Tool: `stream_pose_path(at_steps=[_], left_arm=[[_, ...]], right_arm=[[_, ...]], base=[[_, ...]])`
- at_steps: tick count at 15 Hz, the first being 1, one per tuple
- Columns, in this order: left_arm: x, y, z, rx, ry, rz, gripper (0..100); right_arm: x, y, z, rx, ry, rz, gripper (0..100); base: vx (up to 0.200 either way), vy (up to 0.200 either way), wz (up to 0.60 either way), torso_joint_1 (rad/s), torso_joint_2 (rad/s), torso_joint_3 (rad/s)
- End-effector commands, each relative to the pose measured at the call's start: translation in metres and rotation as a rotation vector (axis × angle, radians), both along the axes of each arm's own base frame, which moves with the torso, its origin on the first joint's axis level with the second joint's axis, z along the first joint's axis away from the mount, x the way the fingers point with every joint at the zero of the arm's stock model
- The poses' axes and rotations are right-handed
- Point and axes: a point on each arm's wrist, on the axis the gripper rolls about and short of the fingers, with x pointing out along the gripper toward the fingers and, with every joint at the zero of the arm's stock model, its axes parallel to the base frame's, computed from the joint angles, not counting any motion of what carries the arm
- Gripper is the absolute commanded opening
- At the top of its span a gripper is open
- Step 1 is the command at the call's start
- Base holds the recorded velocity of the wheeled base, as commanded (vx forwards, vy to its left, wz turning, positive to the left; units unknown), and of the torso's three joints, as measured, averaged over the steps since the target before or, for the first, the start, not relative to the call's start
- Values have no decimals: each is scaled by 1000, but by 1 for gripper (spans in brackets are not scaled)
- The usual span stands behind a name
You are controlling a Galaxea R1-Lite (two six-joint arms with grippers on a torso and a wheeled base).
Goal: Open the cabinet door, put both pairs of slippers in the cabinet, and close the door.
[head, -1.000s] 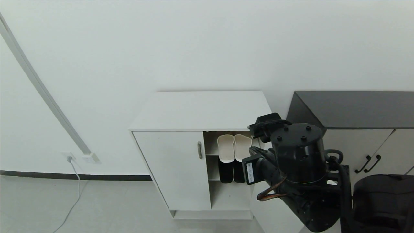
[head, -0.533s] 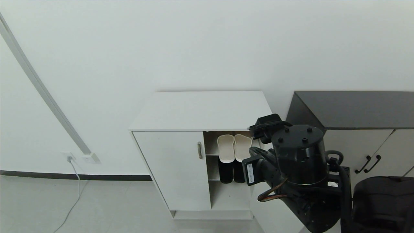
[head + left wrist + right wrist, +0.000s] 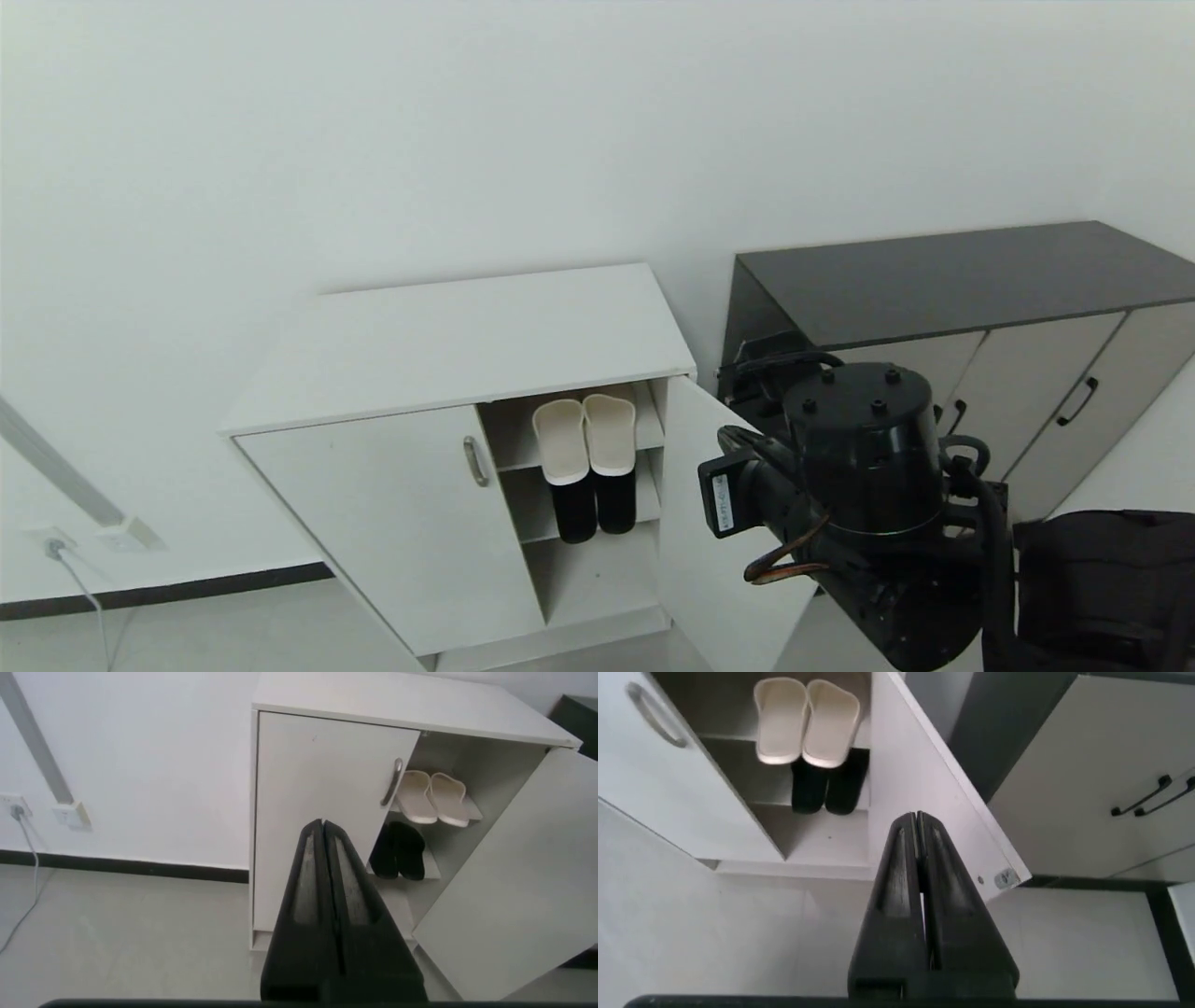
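Both closed, empty: left gripper, right gripper. White slippers above black slippers, centre frame; right wrist view adds a metal fitting on the door.

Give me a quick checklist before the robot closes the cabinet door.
1. White slippers inside the cabinet, upper shelf: ok.
2. Black slippers on the shelf below: ok.
3. Slippers clear of the door's swing: cannot tell.
4. Right door closed: not ok, it stands open.
5. Right gripper shut and empty: ok.
6. Left gripper shut and empty: ok.
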Motion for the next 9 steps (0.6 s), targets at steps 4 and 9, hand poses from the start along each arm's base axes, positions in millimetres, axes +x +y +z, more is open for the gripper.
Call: stream_pose_path(at_steps=[4, 9], left_arm=[[0, 0, 0, 0, 1, 2, 0], [0, 0, 0, 0, -1, 2, 0]], right_arm=[[1, 0, 0, -1, 1, -3, 0], [1, -2, 1, 1, -1, -6, 0]], base=[[0, 0, 0, 0, 0, 0], [-80, 0, 0, 0, 2, 1]])
